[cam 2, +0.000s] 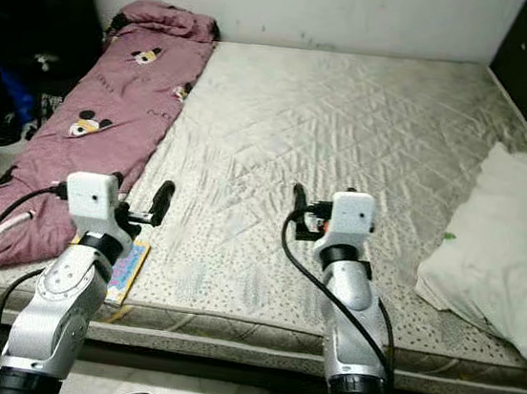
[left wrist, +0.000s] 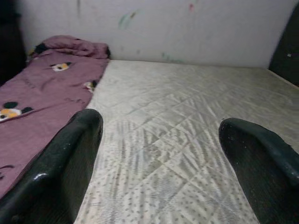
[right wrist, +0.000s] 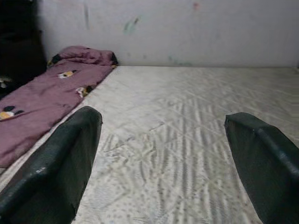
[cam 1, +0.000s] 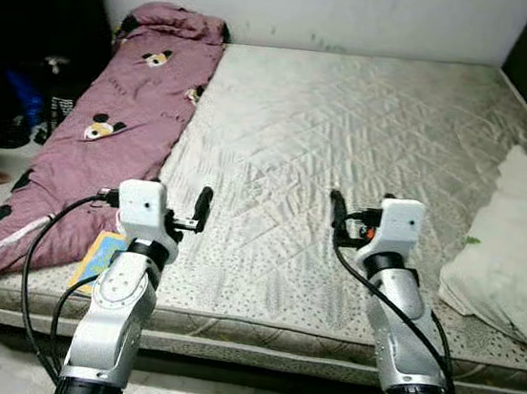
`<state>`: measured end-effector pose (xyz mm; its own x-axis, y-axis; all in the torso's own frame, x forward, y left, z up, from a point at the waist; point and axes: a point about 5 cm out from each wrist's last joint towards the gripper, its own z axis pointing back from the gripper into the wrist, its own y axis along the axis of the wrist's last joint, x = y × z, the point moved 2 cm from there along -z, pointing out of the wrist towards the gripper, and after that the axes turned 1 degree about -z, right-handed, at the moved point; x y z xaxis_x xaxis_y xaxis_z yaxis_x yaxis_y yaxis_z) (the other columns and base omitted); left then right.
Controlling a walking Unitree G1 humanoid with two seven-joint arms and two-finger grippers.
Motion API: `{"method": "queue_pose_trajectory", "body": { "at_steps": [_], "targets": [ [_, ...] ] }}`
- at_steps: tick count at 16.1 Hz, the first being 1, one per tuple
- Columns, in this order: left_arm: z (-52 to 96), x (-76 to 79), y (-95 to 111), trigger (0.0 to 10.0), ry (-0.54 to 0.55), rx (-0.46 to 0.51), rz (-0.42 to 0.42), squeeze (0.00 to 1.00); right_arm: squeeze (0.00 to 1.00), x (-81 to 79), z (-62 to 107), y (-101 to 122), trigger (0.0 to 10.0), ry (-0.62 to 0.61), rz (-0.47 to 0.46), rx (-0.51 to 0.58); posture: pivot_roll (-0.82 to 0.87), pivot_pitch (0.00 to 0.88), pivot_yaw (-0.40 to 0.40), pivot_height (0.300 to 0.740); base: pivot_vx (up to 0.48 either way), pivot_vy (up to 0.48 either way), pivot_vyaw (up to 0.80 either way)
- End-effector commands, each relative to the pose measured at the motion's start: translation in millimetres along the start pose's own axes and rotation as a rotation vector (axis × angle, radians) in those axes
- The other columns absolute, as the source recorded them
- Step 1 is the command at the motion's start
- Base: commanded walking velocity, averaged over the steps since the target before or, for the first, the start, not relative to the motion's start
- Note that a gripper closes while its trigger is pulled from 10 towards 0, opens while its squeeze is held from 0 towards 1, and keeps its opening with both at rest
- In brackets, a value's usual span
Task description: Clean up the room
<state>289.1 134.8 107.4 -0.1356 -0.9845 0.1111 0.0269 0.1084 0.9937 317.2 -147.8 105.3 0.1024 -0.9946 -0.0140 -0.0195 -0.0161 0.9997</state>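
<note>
Closest in, both silver arms reach out over the near edge of the mattress (cam 1: 350, 121). The left gripper (cam 1: 202, 209) and the right gripper (cam 1: 337, 211) hover well above the quilted surface, and the wrist views show each pair of black fingers spread wide with nothing between them. Just beside the left arm, a thin colourful book (cam 1: 100, 259) lies on the mattress edge, partly against the purple blanket (cam 1: 122, 132), which runs in a long bundle up the left side to the wall. At the right edge sits a white pillow (cam 1: 517, 247). Nothing is grasped yet, so the tidying looks to be at its start. A likely next move is lowering the left gripper to the book or blanket and closing on it.
</note>
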Motion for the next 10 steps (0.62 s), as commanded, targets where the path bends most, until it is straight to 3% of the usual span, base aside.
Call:
{"method": "queue_pose_trajectory", "body": {
  "at_steps": [1,10],
  "targets": [
    [-1.4,-4.0,-2,10.0,0.006,-0.02,-0.006,0.0,0.0,-1.9,-1.4,7,10.0,0.003,-0.01,0.019,-0.16,0.0,0.079,0.74,0.0,0.0,0.0],
    [6.1,-14.1,8,10.0,0.074,0.016,0.004,0.0,0.0,-18.6,-14.0,13,10.0,0.095,-0.021,0.007,-0.06,0.0,-0.004,0.74,0.0,0.0,0.0]
  ]
}}
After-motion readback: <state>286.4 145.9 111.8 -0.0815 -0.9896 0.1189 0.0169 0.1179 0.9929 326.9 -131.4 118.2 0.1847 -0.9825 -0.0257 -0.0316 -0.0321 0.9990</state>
